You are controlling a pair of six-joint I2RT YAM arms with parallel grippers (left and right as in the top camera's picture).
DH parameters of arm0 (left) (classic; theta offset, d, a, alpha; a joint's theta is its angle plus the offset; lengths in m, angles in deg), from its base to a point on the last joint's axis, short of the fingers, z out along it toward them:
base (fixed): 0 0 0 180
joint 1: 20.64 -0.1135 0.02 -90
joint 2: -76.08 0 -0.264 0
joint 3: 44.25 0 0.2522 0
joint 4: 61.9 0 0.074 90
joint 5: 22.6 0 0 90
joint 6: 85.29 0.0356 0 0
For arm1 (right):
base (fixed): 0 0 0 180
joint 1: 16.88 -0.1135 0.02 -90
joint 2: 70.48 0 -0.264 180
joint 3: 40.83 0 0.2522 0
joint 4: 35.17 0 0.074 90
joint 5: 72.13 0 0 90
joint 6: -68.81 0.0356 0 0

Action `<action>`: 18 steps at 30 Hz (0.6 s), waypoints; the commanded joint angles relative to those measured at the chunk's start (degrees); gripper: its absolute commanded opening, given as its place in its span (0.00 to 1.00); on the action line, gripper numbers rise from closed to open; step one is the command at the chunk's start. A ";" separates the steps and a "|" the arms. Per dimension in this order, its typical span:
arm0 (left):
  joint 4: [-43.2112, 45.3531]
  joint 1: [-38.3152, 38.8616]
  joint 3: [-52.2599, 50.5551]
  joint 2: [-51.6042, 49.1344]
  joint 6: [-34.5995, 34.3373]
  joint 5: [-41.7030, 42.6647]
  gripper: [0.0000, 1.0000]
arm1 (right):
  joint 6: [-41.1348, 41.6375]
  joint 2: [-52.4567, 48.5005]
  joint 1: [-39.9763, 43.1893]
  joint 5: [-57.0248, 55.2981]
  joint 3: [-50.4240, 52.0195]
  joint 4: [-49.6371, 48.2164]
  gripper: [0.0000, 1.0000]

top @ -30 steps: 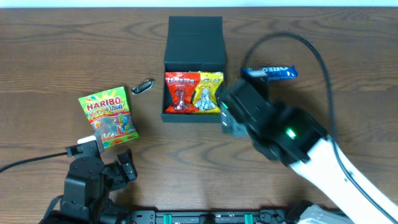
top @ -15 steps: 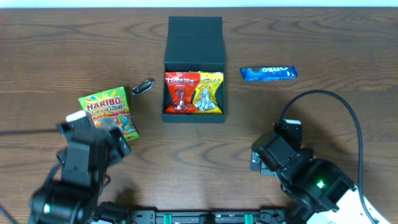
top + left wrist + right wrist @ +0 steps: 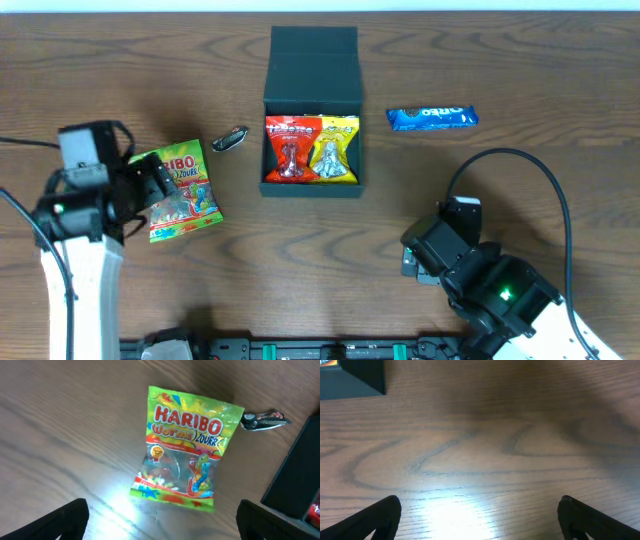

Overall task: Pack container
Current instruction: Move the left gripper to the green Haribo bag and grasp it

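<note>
The dark green-black square container (image 3: pixel 311 100) stands at the table's back middle with its flap lid open. Inside lie a red packet (image 3: pixel 289 149) and a yellow packet (image 3: pixel 335 149). A Haribo gummy bag (image 3: pixel 178 190) lies flat to its left; it also shows in the left wrist view (image 3: pixel 185 447). My left gripper (image 3: pixel 150 185) is open, at the bag's left end, with wood between its fingers (image 3: pixel 162 520). My right gripper (image 3: pixel 415 252) is open and empty over bare wood (image 3: pixel 480 515), front right of the container. The container's corner (image 3: pixel 352 377) shows there.
A blue Oreo packet (image 3: pixel 432 118) lies right of the container. A small dark wrapped item (image 3: pixel 231 139) lies between the Haribo bag and the container, also in the left wrist view (image 3: pixel 263 420). The right arm's cable (image 3: pixel 500 157) loops over the table.
The right arm drew back from the container to the front right a second ago and has since held still. The left arm moved from the front edge and reached the Haribo bag.
</note>
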 commanded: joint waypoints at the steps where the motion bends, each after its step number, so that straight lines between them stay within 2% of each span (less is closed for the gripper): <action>1: 1.51 -2.19 -2.47 -3.19 7.82 9.38 0.95 | 1.16 0.09 -0.28 -0.63 0.81 -0.85 0.99; 2: 2.36 -2.08 -3.34 -4.39 9.46 10.67 0.95 | 1.16 0.09 -0.28 -0.68 1.05 -1.16 0.99; 13: 14.71 -0.90 -12.70 -12.20 9.35 11.28 0.95 | 1.16 0.11 -0.26 -1.90 4.09 -3.08 0.99; 18: 19.19 -0.90 -13.60 -15.45 8.50 10.16 0.95 | 0.52 0.09 -0.26 -1.90 4.09 -3.54 0.99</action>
